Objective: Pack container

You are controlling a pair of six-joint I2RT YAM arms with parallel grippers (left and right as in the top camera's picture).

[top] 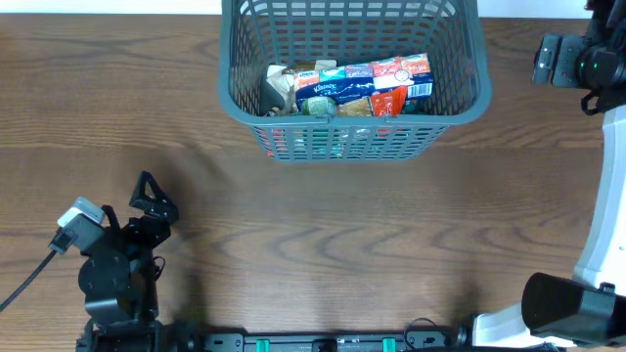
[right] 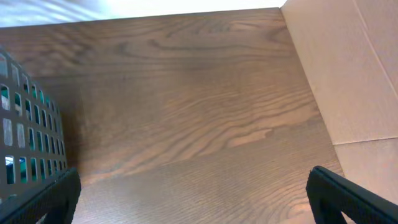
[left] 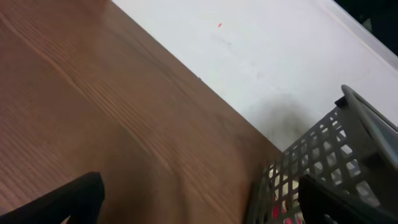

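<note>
Bumping the container (top: 342, 142) is what I worry about most. It sits in the middle of the far edge of the worktop (top: 323, 244), and from above its back wall looks right at that edge, maybe a bit over it. I think one hard push could slide it off the back. My right pincer (right: 193, 202) is wide open and holds nothing. It hangs near the far right corner, and I can see the holes in the container's wall at the left of my right wrist view. If I swing that arm left too fast, a finger could hit the wall or catch in a hole and drag the whole thing along. My left pincer (top: 155, 198) is also wide open and empty, down by the near left corner, well apart from the container, so it is safer. Inside, a blue tissue pack (top: 328, 88) and a red packet (top: 396, 70) lie with other packets close to the near wall. They are stacked on each other, so a knock could make the top ones slide or tip. I see no packets lying out on the worktop, so I guess the packing is about done. Reaching in again could only mess it up.
</note>
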